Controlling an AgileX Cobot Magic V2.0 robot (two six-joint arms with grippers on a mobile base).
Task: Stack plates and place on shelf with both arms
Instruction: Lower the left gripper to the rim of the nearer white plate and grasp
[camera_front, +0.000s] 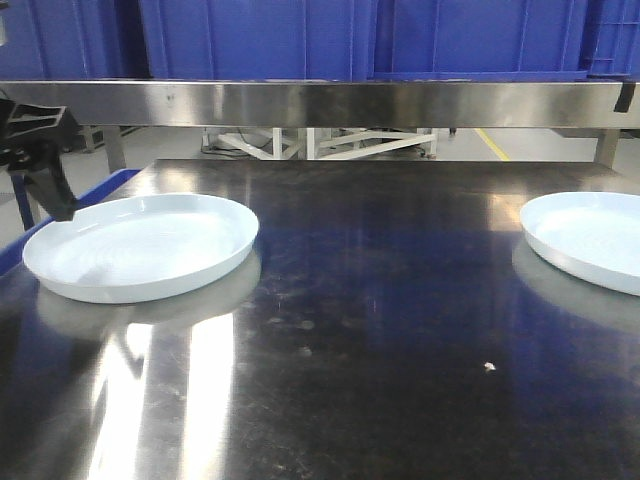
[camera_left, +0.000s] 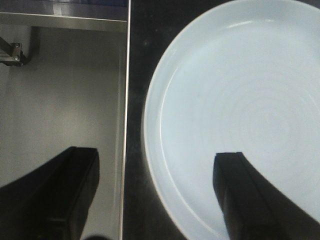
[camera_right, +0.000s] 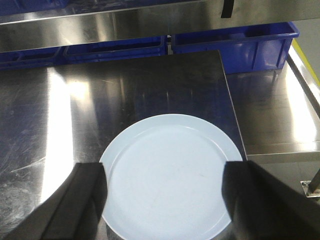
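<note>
Front-facing view first: seeing the left plate (camera_front: 140, 248) and the right plate (camera_front: 590, 240) lying flat and well apart on the tabletop (camera_front: 380, 330), not stacked yet. Also seeing the shelf (camera_front: 320, 103) running behind and above them, with crates (camera_front: 350, 40) showing over its rail. Spotting the left claw (camera_front: 55, 190) hanging at the left plate's outer rim.

Checking the left wrist view: finding that claw spread wide, straddling the rim, one finger (camera_left: 250, 200) over the plate's inside and the other out past the tabletop edge. Checking the right wrist view: seeing the right claw (camera_right: 165, 167) spread apart too, hovering over the right plate, holding nothing.

Guessing the step in hand is gripping the left plate's rim. Doing it well probably meaning coming down square, getting the rim deep between the fingers, closing gently on that glossy surface, then lifting level. Also watching the outer finger so as not to be snagging the tabletop edge.
</note>
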